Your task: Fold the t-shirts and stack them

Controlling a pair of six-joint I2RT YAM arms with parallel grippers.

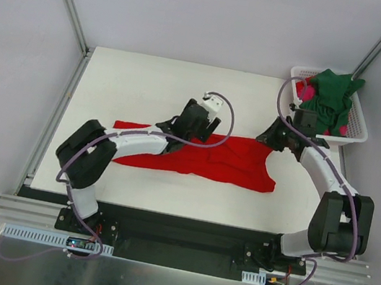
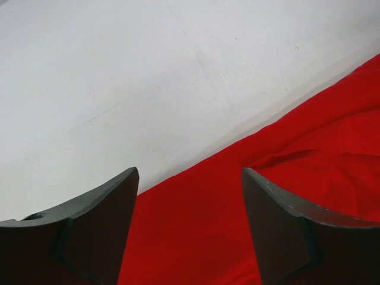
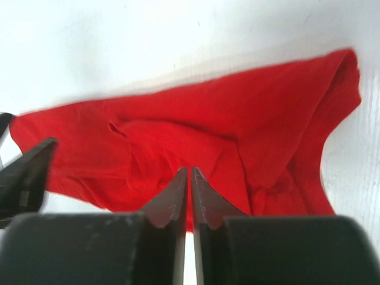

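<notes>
L claw (image 2: 189, 178) wide open, empty, over red t-shirt (image 1: 238, 161); R claw (image 3: 189, 173) near-shut, hold unclear; basket (image 1: 359, 129) near it

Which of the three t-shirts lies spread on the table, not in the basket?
The red t-shirt: it lies out on the table. The dark green t-shirt and the pink t-shirt are heaped in the white basket.

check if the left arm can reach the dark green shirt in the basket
Probably not: the dark green cloth t-shirt sits in the white slotted plastic basket at the far right corner, beyond the right arm.
</notes>
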